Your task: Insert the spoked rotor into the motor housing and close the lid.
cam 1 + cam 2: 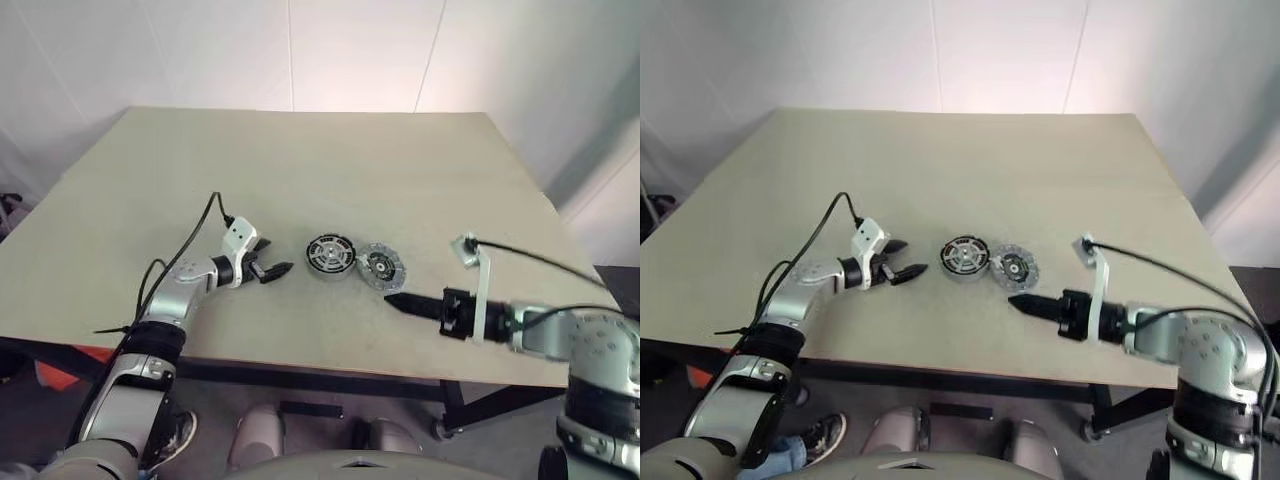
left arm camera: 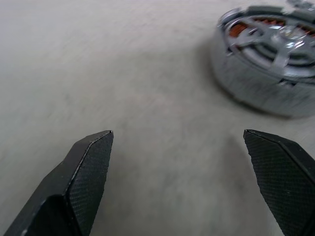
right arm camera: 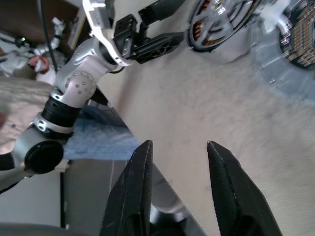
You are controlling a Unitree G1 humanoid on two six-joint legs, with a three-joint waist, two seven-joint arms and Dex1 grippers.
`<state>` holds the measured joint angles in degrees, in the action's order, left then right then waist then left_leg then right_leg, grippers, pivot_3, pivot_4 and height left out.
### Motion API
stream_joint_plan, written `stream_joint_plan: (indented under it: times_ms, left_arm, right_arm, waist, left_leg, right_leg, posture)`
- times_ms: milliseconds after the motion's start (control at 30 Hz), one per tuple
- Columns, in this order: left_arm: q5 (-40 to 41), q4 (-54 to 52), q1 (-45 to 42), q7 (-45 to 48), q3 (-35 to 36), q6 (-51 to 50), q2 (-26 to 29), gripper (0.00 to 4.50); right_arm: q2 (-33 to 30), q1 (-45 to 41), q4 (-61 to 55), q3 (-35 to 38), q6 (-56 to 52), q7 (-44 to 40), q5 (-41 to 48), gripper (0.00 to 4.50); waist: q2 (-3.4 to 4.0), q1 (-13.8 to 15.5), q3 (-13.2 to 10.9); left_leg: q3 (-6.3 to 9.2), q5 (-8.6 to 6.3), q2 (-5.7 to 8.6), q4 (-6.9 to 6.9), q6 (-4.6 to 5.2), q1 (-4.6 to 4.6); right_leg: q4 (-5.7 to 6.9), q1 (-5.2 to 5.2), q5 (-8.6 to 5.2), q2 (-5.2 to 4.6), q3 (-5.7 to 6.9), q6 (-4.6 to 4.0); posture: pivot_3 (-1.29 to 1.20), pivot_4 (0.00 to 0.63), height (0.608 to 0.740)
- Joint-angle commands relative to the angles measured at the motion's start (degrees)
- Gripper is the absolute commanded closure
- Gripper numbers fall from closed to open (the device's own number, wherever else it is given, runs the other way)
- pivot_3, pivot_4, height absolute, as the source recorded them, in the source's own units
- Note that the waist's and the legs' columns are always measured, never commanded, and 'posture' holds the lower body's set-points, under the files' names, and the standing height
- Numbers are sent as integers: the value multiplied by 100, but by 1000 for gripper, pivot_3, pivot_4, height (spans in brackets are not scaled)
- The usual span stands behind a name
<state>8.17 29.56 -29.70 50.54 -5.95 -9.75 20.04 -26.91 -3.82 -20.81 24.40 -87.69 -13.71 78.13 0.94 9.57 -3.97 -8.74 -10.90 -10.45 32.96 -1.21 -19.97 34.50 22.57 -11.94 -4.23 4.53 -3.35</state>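
Observation:
The spoked rotor (image 1: 330, 254) sits inside the motor housing (image 2: 256, 91) at the middle of the table, its silver spokes lying over the copper-red windings. The lid (image 1: 381, 267), a grey ribbed disc, lies flat close against the housing's right side. My left gripper (image 1: 276, 256) hovers just left of the housing, pointing at it, its fingers (image 2: 91, 162) spread wide with nothing between them. My right gripper (image 1: 392, 298) is near the front edge, just in front of the lid, pointing left. Its fingers (image 3: 138, 182) stand apart and hold nothing.
The beige table (image 1: 300, 160) is bare apart from these parts. Its front edge runs just under both arms. Black cables trail from each wrist. White walls stand behind the table.

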Motion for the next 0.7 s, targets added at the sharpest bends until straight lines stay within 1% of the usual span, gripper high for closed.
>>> stream_joint_plan:
  times_ms: [33, 100, 167, 200, 233, 267, 333, 400, 467, 533, 600, 700]
  left_arm:
    - [-58, 111, -256, 207, -23, 170, 118, 0]
    - [-68, 121, -281, 276, -32, 158, 167, 0]
    - [-84, 63, -241, 311, -49, 134, 218, 0]
    - [-90, 41, -225, 321, -52, 125, 235, 0]
    - [-81, -51, -164, 330, -47, 79, 261, 0]
    - [-72, -153, -96, 337, -42, 33, 290, 0]
    - [-47, -344, 25, 334, -25, -64, 357, 0]
    - [-24, -485, 95, 315, 4, -146, 415, 0]
    - [-15, -578, 128, 296, 36, -210, 474, 0]
    - [-8, -619, 131, 274, 59, -244, 520, 0]
    - [8, -640, 128, 269, 71, -268, 551, 0]
    - [3, -688, 137, 254, 61, -303, 550, 0]
  right_arm:
    - [-755, 695, -449, -972, 2006, 2820, 3303, 2597]
    - [-680, 800, -579, -1311, 2633, 3387, 3487, 2597]
    - [-459, 759, -496, -1560, 3078, 3855, 3487, 2597]
    - [-373, 715, -432, -1654, 3229, 4047, 3487, 2597]
    - [-158, 610, -243, -1721, 3433, 4334, 3487, 2597]
    - [55, 494, -57, -1782, 3603, 4563, 3487, 2597]
    - [433, 316, 272, -1900, 3887, 5052, 3487, 2597]
    - [638, 235, 440, -2020, 4020, 5391, 3487, 2597]
    - [728, 176, 598, -2102, 4137, 5631, 3487, 2597]
    - [752, 117, 718, -2133, 4240, 5782, 3487, 2597]
    - [762, 66, 765, -2149, 4316, 5822, 3487, 2597]
    - [827, -37, 866, -2101, 4488, 5793, 3402, 2597]
  waist:
    - [22, -12, 11]
    - [27, -100, 17]
    - [19, -186, 21]
    - [12, -218, 22]
    - [5, -255, 22]
    - [-1, -280, 22]
    - [-3, -339, 25]
    - [-14, -353, 32]
    - [-33, -346, 43]
    - [-39, -324, 48]
    - [-34, -324, 54]
    - [-36, -325, 55]
  left_leg:
    - [-2, -1, 1, -14, 0, 20]
    - [-2, -1, -6, -49, 0, 57]
    - [8, -2, -29, -53, 2, 61]
    - [15, -4, -35, -50, 4, 58]
    - [15, -7, -33, -48, 9, 58]
    - [14, -10, -20, -49, 15, 57]
    - [14, -16, -12, -51, 24, 49]
    - [14, -21, 5, -53, 32, 18]
    - [14, -18, 24, -50, 25, -24]
    - [20, -20, 47, -45, 8, -50]
    - [21, -24, 40, -50, -1, -94]
    - [21, -26, 37, -45, -3, -104]
  right_leg:
    - [-25, -19, -10, 0, 6, 18]
    - [-115, -62, -10, 0, 36, 51]
    - [-192, -103, -1, -13, 112, 68]
    - [-213, -121, 1, -38, 163, 72]
    - [-218, -129, 1, -51, 178, 73]
    - [-219, -131, 2, -75, 193, 74]
    - [-218, -124, 4, -91, 197, 77]
    - [-201, -92, 9, -103, 190, 81]
    - [-150, -36, 19, -108, 161, 86]
    - [-79, 2, 42, -109, 137, 62]
    - [-70, 30, 57, -103, 136, 53]
    - [-72, 36, 55, -100, 137, 57]
  posture:
    - [0, 0, 740]
    - [0, 0, 740]
    - [0, 0, 740]
    - [0, 0, 740]
    - [0, 0, 740]
    - [0, 0, 740]
    - [0, 0, 740]
    - [0, 0, 740]
    - [0, 0, 740]
    - [0, 0, 740]
    - [0, 0, 740]
    - [0, 0, 740]
